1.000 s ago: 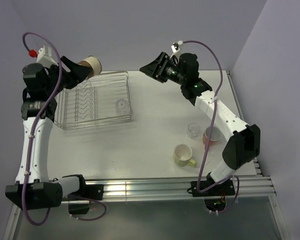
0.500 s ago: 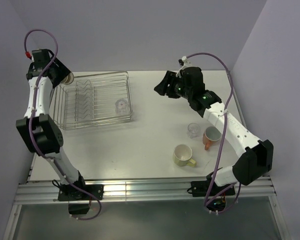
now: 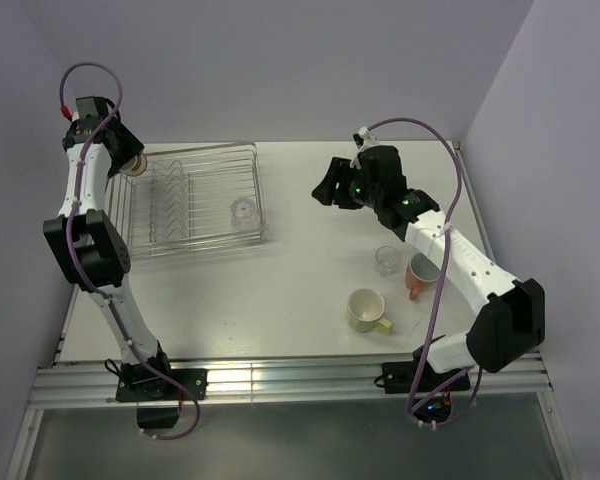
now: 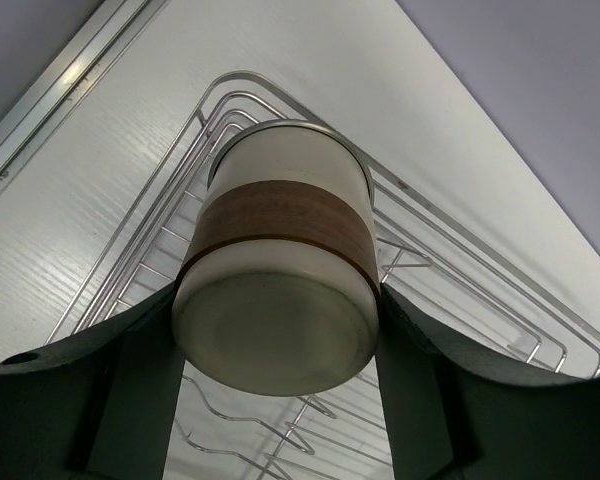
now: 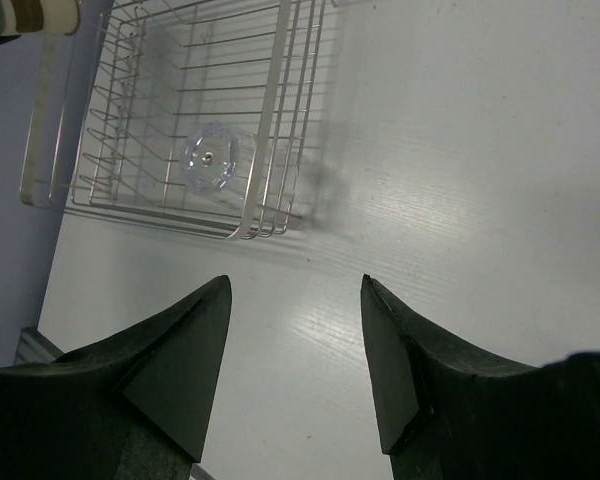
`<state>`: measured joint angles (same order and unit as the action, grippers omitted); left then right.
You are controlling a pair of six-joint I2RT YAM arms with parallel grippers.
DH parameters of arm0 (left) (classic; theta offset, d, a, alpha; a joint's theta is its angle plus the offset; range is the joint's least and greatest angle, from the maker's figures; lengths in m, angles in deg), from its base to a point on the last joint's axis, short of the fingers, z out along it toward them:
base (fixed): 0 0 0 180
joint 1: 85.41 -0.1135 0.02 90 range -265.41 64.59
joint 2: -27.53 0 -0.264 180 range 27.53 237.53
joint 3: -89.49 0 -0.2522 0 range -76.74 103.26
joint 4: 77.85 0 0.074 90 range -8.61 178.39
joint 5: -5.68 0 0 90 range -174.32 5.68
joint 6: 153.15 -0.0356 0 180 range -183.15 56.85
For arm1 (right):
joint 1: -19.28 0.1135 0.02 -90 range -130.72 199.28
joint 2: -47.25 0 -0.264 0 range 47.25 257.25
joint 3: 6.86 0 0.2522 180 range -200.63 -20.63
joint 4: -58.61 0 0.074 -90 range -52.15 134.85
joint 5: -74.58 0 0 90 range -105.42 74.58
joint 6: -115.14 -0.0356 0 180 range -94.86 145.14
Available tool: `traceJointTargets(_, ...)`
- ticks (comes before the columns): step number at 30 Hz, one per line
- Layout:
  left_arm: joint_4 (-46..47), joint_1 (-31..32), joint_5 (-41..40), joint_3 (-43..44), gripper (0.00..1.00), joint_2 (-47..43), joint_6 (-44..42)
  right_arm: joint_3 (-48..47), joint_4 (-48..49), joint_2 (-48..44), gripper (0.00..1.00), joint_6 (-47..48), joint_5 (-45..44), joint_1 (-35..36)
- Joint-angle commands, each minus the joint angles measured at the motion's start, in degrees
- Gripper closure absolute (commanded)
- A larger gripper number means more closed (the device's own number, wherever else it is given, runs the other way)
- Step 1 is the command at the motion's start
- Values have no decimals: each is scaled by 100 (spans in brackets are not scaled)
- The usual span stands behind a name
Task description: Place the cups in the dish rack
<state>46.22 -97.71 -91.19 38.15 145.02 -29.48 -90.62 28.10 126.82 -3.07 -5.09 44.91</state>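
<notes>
Mugs first, since they're nearest my bases. The pale yellow-green mug [image 3: 365, 310] stands upright on the table [image 3: 280, 290] over on my right. A bit further out are the orange mug [image 3: 421, 272] and a clear glass [image 3: 387, 260], just beside each other. They might be touching, I can't tell. So that's 3 cups not yet loaded.

Further out, my right gripper [image 3: 330, 185] hangs over bare table between those cups and the rack. Its jaws are apart with nothing between them.

Then comes the dish rack [image 3: 195, 200], at the far left of the table. 1 racked glass [image 3: 243, 212] already sits at its right end, near the front rail. It looks mouth-down to me, but don't quote me on that.

Furthest out is my left gripper [image 4: 277, 345], up at the rack's far-left corner. It's clamped on the sides of the brown cup [image 4: 280, 260], base toward my wrist camera and mouth pointing away over the wires. I can't tell if the cup touches the rack or not.

So I'd say I'm mid-placement on cup 2 of 5. Next I'd probably tip it mouth-down, ease it in among the prongs without snagging a wire, and only then let go. My right side looks free to head for the glass or the orange mug, which are the closest to it.
</notes>
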Motion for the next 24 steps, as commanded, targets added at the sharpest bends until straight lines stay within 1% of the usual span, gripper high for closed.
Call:
traceJointTargets(1, 121, -1, -87, -168, 100, 46, -133, -32, 164, 14, 38, 131, -31, 21)
traceJointTargets(6, 218, -1, 2, -555, 100, 81, -168, -40, 172, 111, 38, 131, -13, 12)
traceJointTargets(9, 209, -10, -51, -617, 100, 186, -150, -49, 181, 173, 38, 149, 31, 13)
traceJointTargets(24, 113, -89, 37, -433, 100, 757, -80, -102, 164, 366, 38, 193, 180, 12)
